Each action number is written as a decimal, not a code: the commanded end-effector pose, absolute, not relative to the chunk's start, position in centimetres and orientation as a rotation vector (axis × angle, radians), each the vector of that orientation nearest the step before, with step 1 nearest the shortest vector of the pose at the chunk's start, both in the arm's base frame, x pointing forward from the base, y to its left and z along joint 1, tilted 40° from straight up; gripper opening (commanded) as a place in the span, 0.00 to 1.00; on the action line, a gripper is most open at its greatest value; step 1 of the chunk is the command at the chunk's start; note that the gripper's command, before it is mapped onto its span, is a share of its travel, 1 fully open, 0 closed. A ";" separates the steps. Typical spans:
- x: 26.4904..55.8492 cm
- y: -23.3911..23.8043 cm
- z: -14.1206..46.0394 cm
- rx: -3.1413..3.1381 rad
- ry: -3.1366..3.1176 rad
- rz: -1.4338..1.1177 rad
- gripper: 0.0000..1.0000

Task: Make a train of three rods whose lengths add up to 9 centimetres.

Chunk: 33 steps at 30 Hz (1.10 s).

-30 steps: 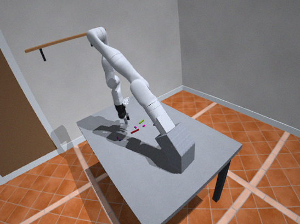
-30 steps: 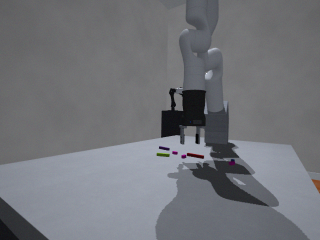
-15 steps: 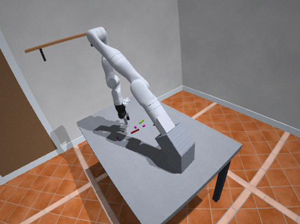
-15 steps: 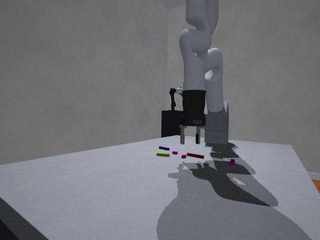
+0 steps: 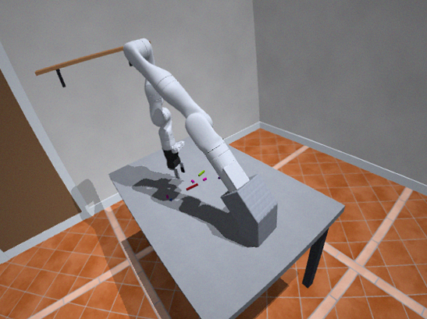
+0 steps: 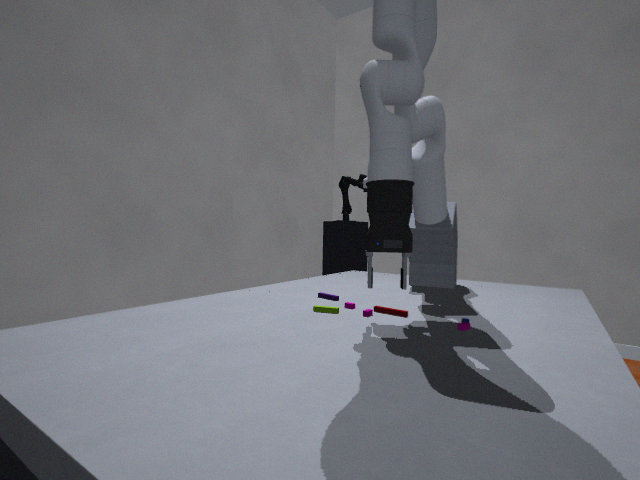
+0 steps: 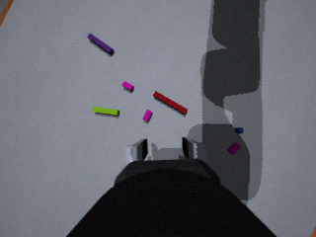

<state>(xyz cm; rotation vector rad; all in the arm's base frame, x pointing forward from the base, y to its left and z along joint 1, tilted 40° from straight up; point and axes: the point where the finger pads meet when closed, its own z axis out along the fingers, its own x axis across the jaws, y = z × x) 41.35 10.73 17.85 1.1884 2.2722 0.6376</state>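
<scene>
Fingers spread fully wide, holding nothing; gripper (image 7: 165, 148) hangs above the table (image 7: 49, 173). Landmark: red rod (image 7: 170, 103). Nearest, magenta rod (image 7: 147, 116) just left of it; lime rod (image 7: 106, 112) further left; second magenta rod (image 7: 127, 86) beyond; purple rod (image 7: 101, 43) farthest. Lime plus two magentas makes nine: probably centre over the near magenta, straddle its narrow sides, descend straight.

From above, the arm hides most of the purple rod (image 5: 219, 177). The blue rod (image 5: 170, 199) is a mere speck in shadow beside the magenta one (image 5: 166, 196).
</scene>
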 end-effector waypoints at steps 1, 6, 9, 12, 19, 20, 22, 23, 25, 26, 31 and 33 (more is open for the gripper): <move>41.3 10.6 17.8 1.206 2.268 0.643 1.00; 40.9 11.3 17.7 1.483 2.146 0.732 1.00; 40.7 11.7 17.6 1.672 2.042 0.790 1.00; 40.6 12.2 17.6 1.871 1.914 0.847 1.00; 40.4 12.9 17.7 2.200 1.647 0.936 1.00; 40.4 13.0 17.7 2.263 1.587 0.952 1.00; 40.4 13.3 17.8 2.384 1.461 0.981 1.00; 40.4 13.4 17.8 2.441 1.396 0.995 1.00; 40.5 13.6 17.9 2.549 1.263 1.018 1.00; 40.5 13.7 18.0 2.600 1.196 1.028 1.00; 40.6 14.0 18.2 2.809 0.867 1.066 1.00; 40.7 14.0 18.3 2.873 0.745 1.075 1.00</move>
